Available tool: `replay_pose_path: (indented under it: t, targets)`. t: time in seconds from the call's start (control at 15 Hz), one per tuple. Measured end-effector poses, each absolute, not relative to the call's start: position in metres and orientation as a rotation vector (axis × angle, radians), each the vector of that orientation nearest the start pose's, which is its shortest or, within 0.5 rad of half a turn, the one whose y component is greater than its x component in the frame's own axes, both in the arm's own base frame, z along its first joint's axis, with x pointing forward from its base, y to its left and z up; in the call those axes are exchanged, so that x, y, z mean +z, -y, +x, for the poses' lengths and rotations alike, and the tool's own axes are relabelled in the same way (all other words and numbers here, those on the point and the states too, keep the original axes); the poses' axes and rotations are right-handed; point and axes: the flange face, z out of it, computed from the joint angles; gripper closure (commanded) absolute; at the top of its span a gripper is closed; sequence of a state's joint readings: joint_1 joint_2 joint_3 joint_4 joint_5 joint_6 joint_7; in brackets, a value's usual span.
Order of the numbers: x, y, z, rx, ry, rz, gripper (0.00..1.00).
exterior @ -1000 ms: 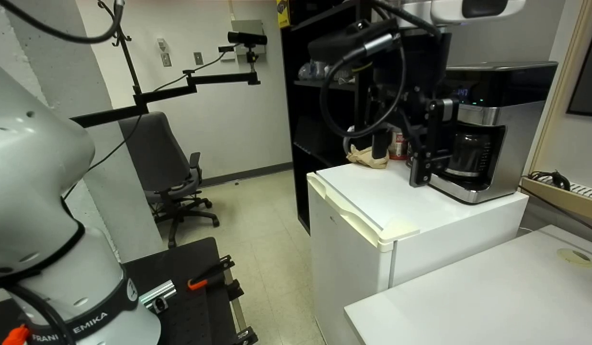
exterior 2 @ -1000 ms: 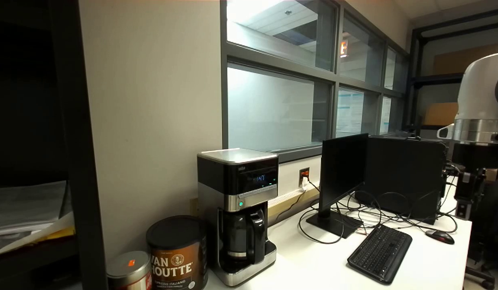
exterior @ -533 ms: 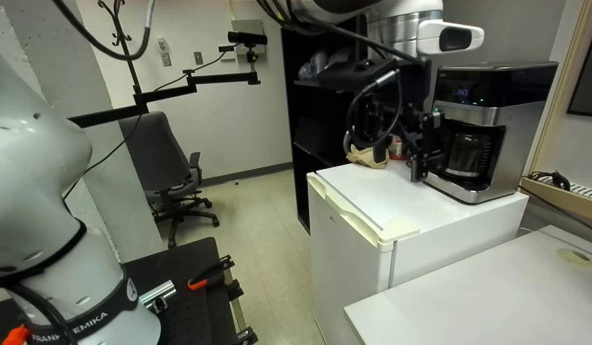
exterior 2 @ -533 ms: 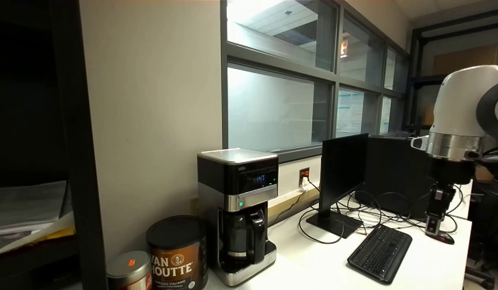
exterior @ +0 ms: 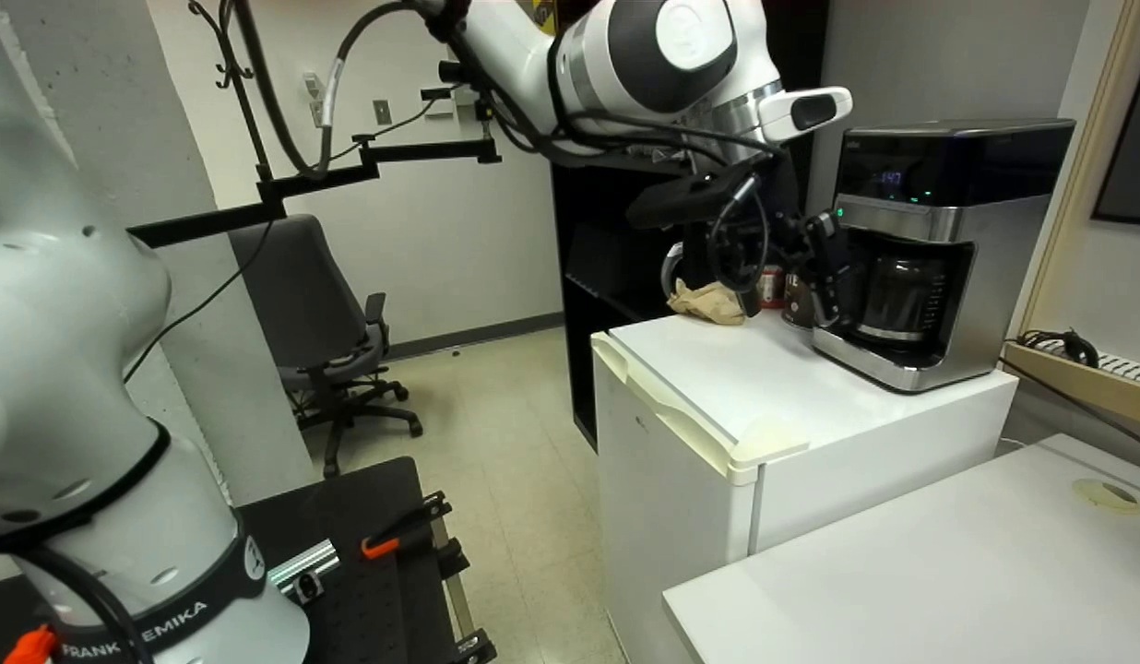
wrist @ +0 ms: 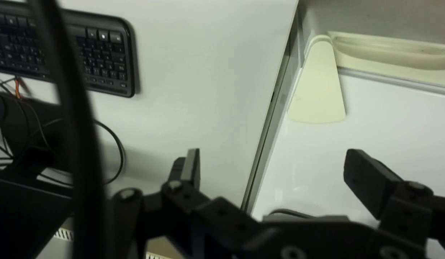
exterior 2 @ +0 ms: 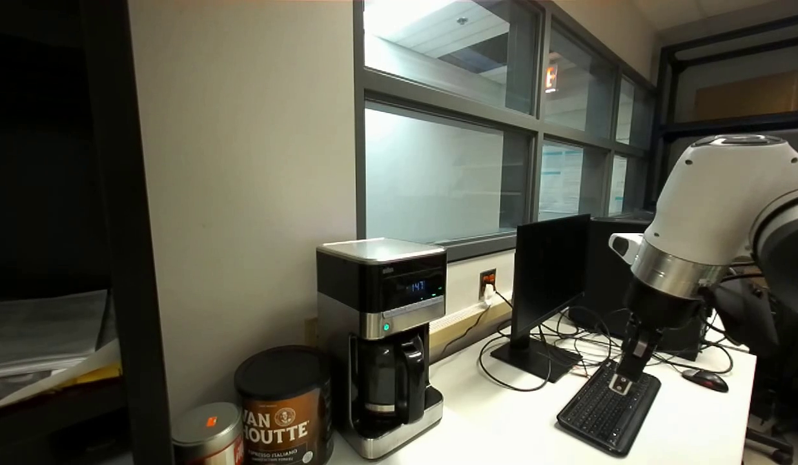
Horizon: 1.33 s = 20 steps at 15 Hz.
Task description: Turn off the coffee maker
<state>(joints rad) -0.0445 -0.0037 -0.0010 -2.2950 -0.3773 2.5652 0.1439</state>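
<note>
The coffee maker [exterior: 1003, 267] is a boxy black and silver machine on the white mini fridge [exterior: 708, 369]. In an exterior view its front [exterior 2: 412, 284] shows a lit clock and a green-lit round button [exterior 2: 386, 327] above the glass carafe [exterior 2: 378, 381]. The button also shows at the front's edge in an exterior view [exterior: 839, 212]. My gripper [exterior: 788, 306] is open and empty, tilted, in front of the coffee maker and apart from it. It also shows in an exterior view [exterior 2: 622, 385]. In the wrist view the open jaws [wrist: 273, 160] point down over the fridge edge; the coffee maker is not clearly visible there.
A Van Houtte can [exterior 2: 286, 407] and a smaller can [exterior 2: 208, 433] stand beside the coffee maker. A crumpled paper bag [exterior: 708, 302] lies on the fridge. The adjoining desk [exterior: 902, 572] holds a keyboard [exterior 2: 605, 413], monitor [exterior 2: 547, 284], mouse [exterior 2: 704, 379] and tangled cables.
The arm has come further into view, and my gripper has moved nearer the coffee maker and tilted. The green button, first hidden behind the gripper, now shows. The coffee maker's lights are unchanged.
</note>
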Motion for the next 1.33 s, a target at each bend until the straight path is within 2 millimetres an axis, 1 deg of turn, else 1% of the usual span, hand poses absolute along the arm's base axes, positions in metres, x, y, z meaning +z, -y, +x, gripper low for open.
replay_pose_path:
  t: [0.33,0.4,0.47,0.73,0.8,0.87,1.0,1.13,1.33]
  targets:
    - [0.364,-0.027,0.560,-0.708,0.385,-3.381,0.00]
    - [0.363,-0.035,0.565,-0.747,0.427,-3.395,0.11]
    - [0.363,-0.043,0.569,-0.787,0.466,-3.405,0.26]
    - [0.367,-0.073,0.589,-0.953,0.629,-3.418,0.57]
    - [0.368,-0.081,0.593,-0.995,0.672,-3.419,0.66]
    - [0.368,-0.088,0.597,-1.031,0.715,-3.421,0.72]
    - [0.368,-0.102,0.604,-1.095,0.804,-3.429,0.87]
    - [0.366,-0.116,0.611,-1.151,0.893,-3.437,1.00]
    - [0.360,-0.133,0.621,-1.236,1.012,-3.431,1.00]
